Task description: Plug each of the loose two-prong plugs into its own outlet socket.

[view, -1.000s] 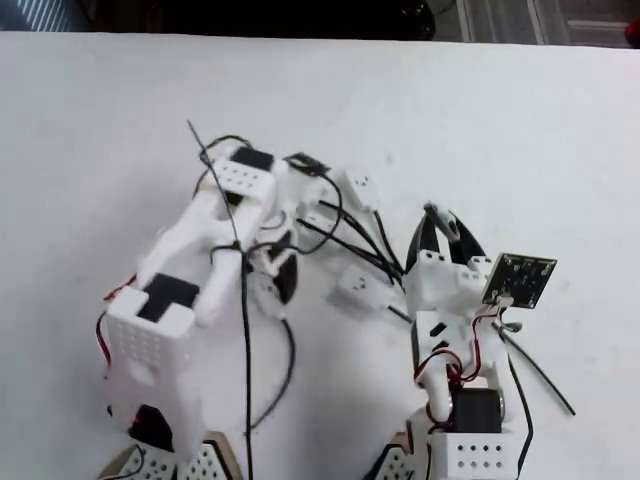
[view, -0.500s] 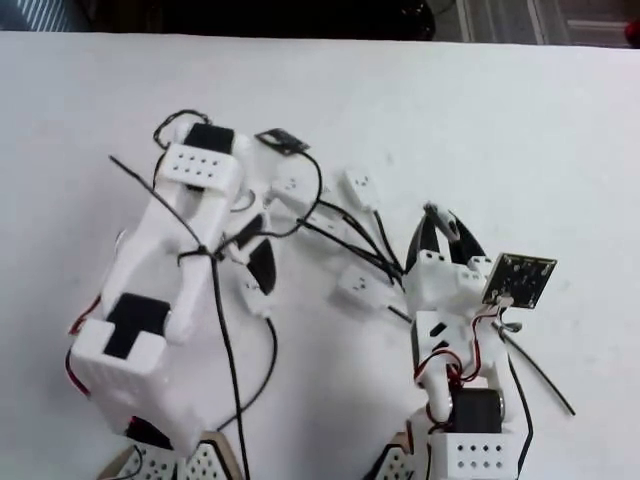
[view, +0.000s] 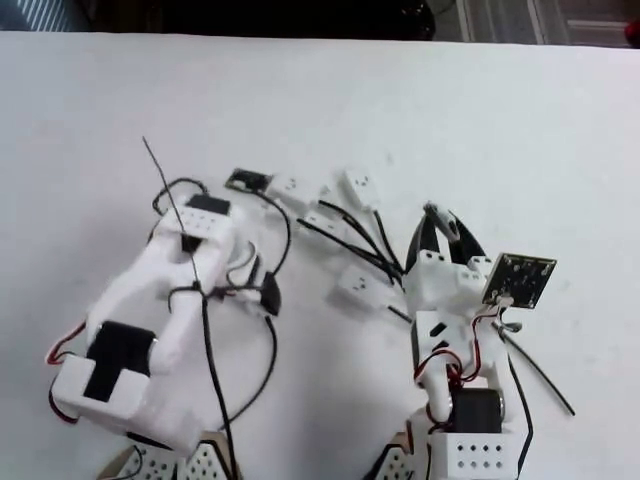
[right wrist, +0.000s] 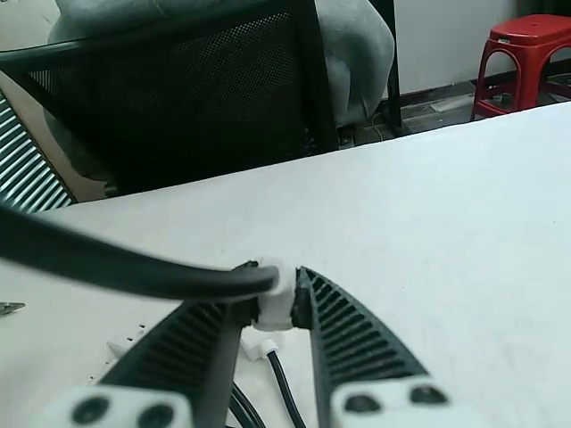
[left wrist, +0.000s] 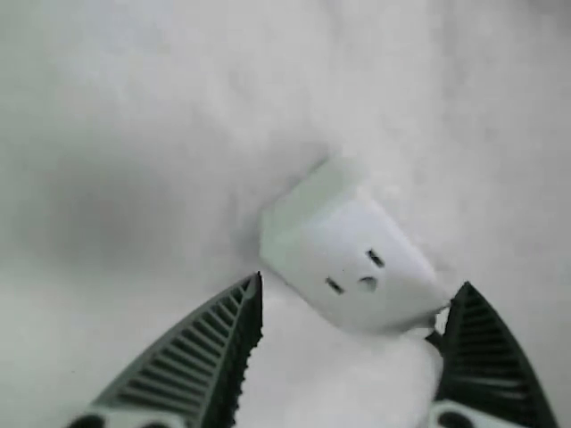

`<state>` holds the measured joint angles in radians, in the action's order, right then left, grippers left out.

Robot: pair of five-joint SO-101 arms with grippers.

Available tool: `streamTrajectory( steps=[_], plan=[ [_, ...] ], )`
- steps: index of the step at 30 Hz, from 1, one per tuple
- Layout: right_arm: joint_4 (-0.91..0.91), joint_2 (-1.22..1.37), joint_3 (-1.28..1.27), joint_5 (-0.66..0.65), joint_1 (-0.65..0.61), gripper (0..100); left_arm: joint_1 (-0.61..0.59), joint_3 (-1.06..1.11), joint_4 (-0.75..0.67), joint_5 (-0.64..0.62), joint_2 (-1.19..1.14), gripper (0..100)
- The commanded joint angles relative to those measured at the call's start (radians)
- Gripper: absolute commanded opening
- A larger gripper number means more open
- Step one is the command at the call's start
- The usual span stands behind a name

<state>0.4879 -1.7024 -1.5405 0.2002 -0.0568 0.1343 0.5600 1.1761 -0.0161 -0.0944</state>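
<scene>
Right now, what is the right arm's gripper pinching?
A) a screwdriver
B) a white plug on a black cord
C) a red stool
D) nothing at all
B: in the right wrist view, the right gripper is closed on a white plug, with a black cord running off from it.

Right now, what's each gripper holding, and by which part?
Right gripper pinches a plug by its white body, where the black cable enters. Left gripper is open around a socket, not gripping it.
</scene>
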Motion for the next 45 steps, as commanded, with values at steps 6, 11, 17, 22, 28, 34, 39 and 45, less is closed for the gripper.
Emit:
streamTrajectory(
  steps=[6,11,17,22,28,34,39,45],
  plan=[
    [-0.019,-0.005,0.008,0.0,0.004,1.7,0.007,0.038,-0.133,-0.15,0.048,30],
    [-0.019,-0.005,0.008,0.0,0.004,1.7,0.001,0.035,-0.133,0.106,0.058,10],
    [-0.019,-0.005,0.008,0.0,0.004,1.7,-0.002,-0.02,-0.109,0.457,0.059,2],
    [-0.019,-0.005,0.008,0.0,0.004,1.7,0.002,-0.115,-0.052,0.71,0.059,2],
    [-0.019,-0.005,0.008,-0.002,0.004,1.7,0.001,-0.213,0.044,0.718,0.059,17],
    [-0.019,-0.005,0.006,-0.002,0.004,1.7,-0.015,-0.347,0.198,0.657,0.061,26],
    [-0.019,-0.005,0.006,-0.002,0.004,1.7,-0.01,-0.368,0.258,0.657,0.091,22],
    [-0.019,-0.005,0.006,-0.002,0.004,1.7,0.035,-0.167,0.229,0.655,0.277,22]
  ],
)
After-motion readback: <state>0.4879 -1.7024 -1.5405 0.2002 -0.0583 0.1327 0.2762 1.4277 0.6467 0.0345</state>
